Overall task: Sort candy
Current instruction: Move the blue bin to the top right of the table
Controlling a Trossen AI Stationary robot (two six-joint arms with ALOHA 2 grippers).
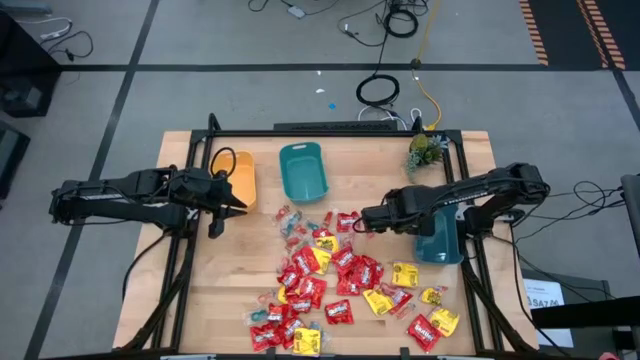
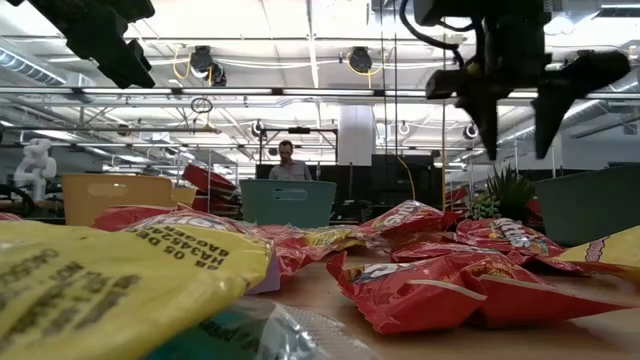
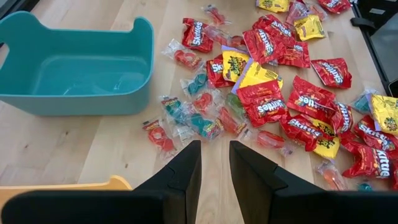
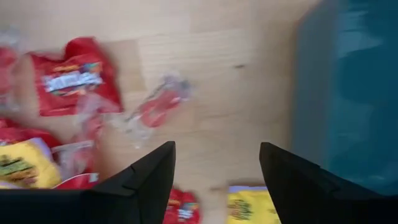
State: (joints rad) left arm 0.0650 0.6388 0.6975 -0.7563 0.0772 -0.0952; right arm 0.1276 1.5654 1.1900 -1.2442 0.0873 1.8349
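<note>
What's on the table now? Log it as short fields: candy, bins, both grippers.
candy: loose pile on the wooden table, unsorted
bins: yellow bin by the left gripper; teal bin at the back, no packets inside; dark teal bin at the right edge
left gripper: beside the yellow bin, empty, narrow gap
right gripper: open, empty, over the pile's edge

Candy (image 1: 340,285) spread over the near half of the table (image 1: 220,290), between the two pincers and nearer the camera than both. Left pincer (image 1: 238,205) beside one bin (image 1: 240,178) at the table's left. Second bin (image 1: 303,171) behind the heap, between left pincer and plant (image 1: 424,150). Right pincer (image 1: 362,221) at the heap's far edge, above scattered small sweets; third bin (image 1: 440,238) just behind its arm, plant farther back at the table's corner.
</note>
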